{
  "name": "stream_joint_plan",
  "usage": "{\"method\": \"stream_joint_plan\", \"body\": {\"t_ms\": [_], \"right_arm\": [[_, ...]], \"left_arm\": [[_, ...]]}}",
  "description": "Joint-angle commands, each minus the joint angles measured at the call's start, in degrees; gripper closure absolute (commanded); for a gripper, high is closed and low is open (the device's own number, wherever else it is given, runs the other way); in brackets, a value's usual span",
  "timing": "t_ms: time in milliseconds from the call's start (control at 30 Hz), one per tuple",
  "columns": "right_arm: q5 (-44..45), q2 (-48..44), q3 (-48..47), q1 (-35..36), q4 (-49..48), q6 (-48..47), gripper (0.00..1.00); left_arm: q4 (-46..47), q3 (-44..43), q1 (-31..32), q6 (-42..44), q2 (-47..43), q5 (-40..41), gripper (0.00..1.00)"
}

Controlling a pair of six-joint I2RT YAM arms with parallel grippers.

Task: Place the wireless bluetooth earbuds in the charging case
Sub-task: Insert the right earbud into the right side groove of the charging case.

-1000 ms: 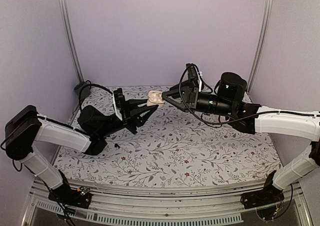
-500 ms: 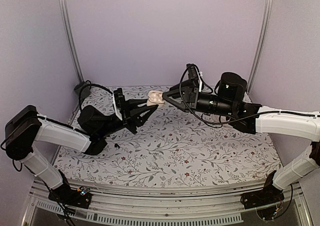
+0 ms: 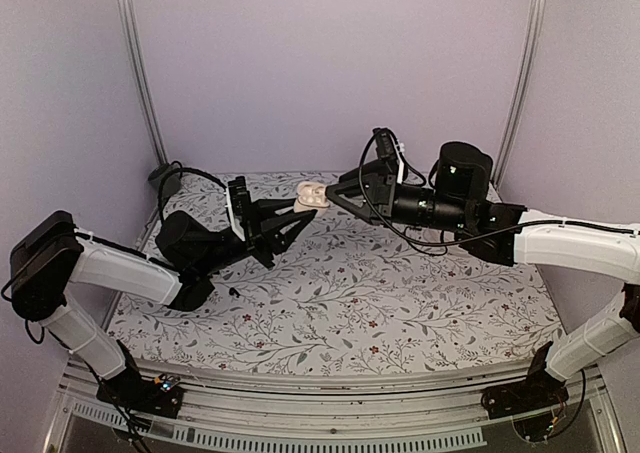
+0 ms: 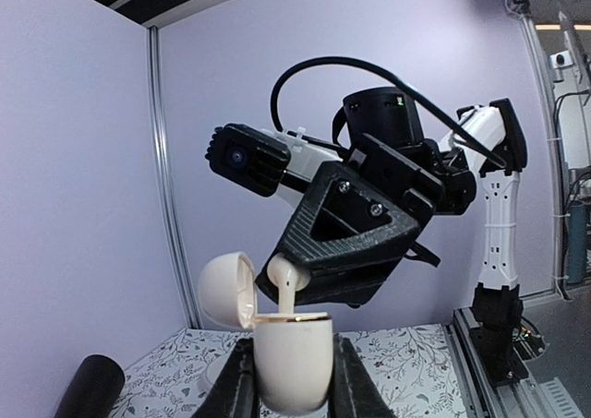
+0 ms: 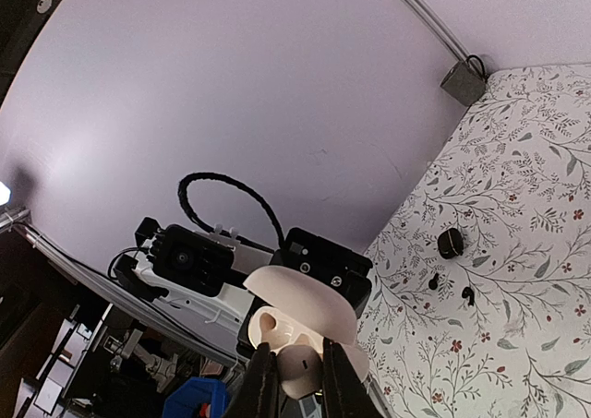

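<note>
The charging case (image 4: 292, 363) is cream, egg-shaped, with a gold rim, and its lid (image 4: 227, 291) is hinged open to the left. My left gripper (image 4: 292, 367) is shut on its body and holds it upright above the table's far middle (image 3: 310, 199). My right gripper (image 5: 294, 367) is shut on a cream stemmed earbud (image 5: 305, 370). In the left wrist view the earbud's (image 4: 288, 284) stem points down into the case's mouth. In the top view the right gripper (image 3: 328, 197) meets the left gripper (image 3: 298, 207) at the case. I see no second cream earbud.
The table (image 3: 400, 303) has a floral-print cover. Two tiny black pieces (image 5: 432, 281) (image 5: 467, 295) and a round black object (image 5: 450, 243) lie on it near the middle of the left side. A black cylinder (image 4: 88, 386) lies at the left. Purple walls close in the back and sides.
The right forearm has shifted very slightly. Both grippers, the case and the earbud stay where they were.
</note>
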State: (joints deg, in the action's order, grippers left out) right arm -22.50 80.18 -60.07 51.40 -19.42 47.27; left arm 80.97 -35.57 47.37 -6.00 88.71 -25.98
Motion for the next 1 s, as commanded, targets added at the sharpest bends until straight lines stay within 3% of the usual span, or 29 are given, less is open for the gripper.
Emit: {"method": "stream_joint_plan", "body": {"t_ms": [0, 967], "right_arm": [[6.63, 0.97, -0.47, -0.94, 10.62, -1.94, 0.86], [11.89, 2.35, -4.43, 0.71, 20.27, -3.69, 0.88]], "left_arm": [[10.26, -0.63, -0.36, 0.2, -3.12, 0.22, 1.0], [11.4, -0.64, -0.38, 0.81, -2.78, 1.62, 1.0]]}}
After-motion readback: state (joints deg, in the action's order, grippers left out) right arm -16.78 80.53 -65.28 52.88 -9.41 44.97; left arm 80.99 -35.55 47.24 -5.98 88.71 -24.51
